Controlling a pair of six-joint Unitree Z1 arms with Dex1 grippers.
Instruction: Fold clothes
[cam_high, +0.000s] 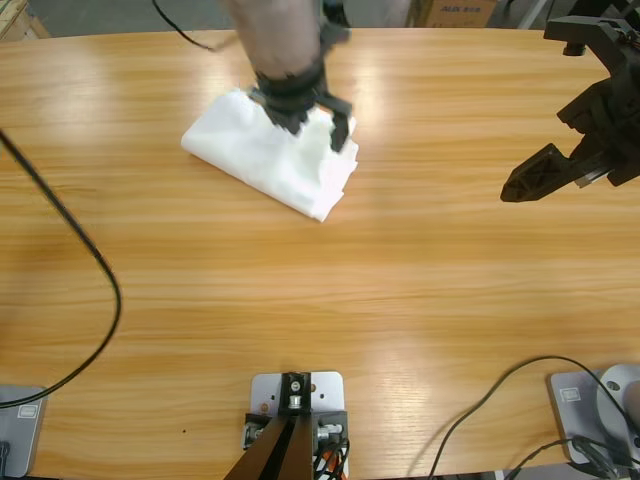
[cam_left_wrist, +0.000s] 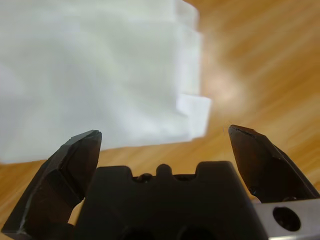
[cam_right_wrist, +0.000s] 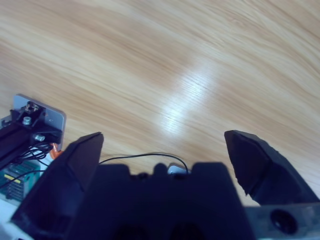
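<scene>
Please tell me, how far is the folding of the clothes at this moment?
Mostly done, it seems. The white T-shirt lies as a compact folded bundle on the wooden table. The left gripper hangs over its far edge with jaws open, holding nothing; the left wrist view shows layered folded edges ahead of it. The right gripper is open over bare wood, away from the cloth. At most a final tidy or release remains.
</scene>
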